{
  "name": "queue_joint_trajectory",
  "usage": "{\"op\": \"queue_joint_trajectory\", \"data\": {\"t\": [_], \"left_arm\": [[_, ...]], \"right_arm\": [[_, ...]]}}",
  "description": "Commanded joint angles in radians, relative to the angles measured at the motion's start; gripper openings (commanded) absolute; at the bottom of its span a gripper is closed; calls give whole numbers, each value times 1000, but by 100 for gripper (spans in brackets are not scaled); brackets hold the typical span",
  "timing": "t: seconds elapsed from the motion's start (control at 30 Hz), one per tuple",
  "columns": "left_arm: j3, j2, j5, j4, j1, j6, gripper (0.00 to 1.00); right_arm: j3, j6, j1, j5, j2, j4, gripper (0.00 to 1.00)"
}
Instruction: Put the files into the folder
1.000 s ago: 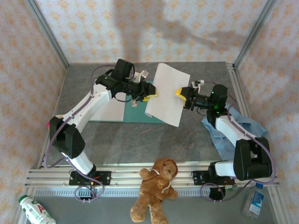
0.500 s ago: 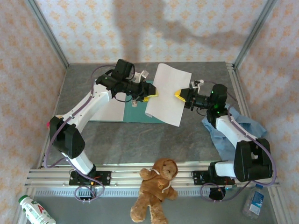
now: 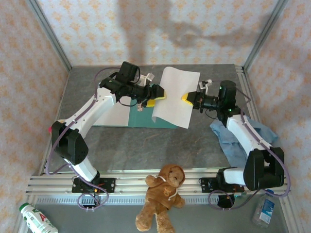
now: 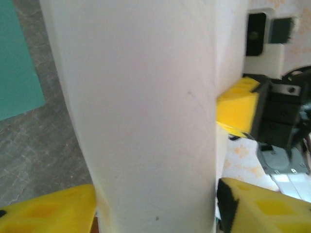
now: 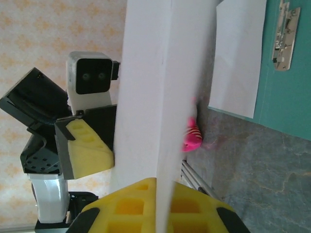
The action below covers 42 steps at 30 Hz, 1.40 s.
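White paper, one sheet (image 3: 176, 97), is held up, curled, over the right part of the open teal folder (image 3: 143, 120) on the grey worktop (image 3: 146, 145). The right hand (image 3: 187, 98) is clamped tight on the sheet's right edge. The left hand (image 3: 158, 96) has its yellow fingers spread wide, one either side of the left edge. The second sheet (image 3: 115, 114) lies flat over the folder's left side.

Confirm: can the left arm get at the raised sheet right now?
Likely yes: the left pincer stands open around the left edge of the raised sheet, with nothing between, while the right pincer pinches its right edge.
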Motion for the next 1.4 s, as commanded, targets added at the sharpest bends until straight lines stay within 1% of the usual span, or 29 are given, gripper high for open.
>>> {"op": "queue_joint_trajectory", "data": {"t": [0.0, 0.1, 0.13, 0.2, 0.23, 0.33, 0.37, 0.5, 0.57, 0.67, 0.77, 0.87, 1.0, 1.17, 1.37], "left_arm": [[-32, -36, -129, -62, 31, 50, 73], [-88, -74, -243, -75, 71, 58, 74], [-114, -90, -285, -80, 86, 61, 74], [-174, -121, -324, -63, 111, 59, 74], [-206, -140, -346, -53, 126, 56, 74], [-271, -180, -485, -91, 151, 79, 74], [-291, -190, -509, -98, 160, 86, 74], [-372, -226, -553, -99, 200, 100, 74], [-407, -244, -581, -107, 223, 103, 73], [-460, -271, -581, -93, 256, 103, 72], [-498, -302, -600, -87, 282, 105, 72], [-518, -328, -636, -94, 297, 108, 72], [-535, -349, -643, -94, 305, 114, 72], [-549, -345, -636, -93, 306, 117, 72], [-568, -347, -621, -88, 305, 116, 71]], "right_arm": [[105, -223, 6, 52, -5, -328, 0], [198, -310, 7, 110, 61, -504, 0], [229, -322, 7, 117, 90, -533, 0], [280, -315, 17, 124, 152, -537, 0], [322, -335, 29, 143, 187, -564, 0], [511, -426, 76, 225, 322, -730, 0], [579, -436, 93, 240, 373, -766, 0], [841, -467, 171, 311, 538, -879, 0], [991, -474, 212, 316, 633, -940, 0], [1177, -472, 267, 326, 748, -1004, 0], [1311, -468, 305, 319, 833, -1036, 0], [1352, -476, 316, 336, 870, -1031, 0], [1313, -555, 312, 447, 907, -1056, 0], [1300, -628, 299, 578, 1010, -1095, 0], [1313, -641, 295, 702, 1089, -1097, 0]]}}
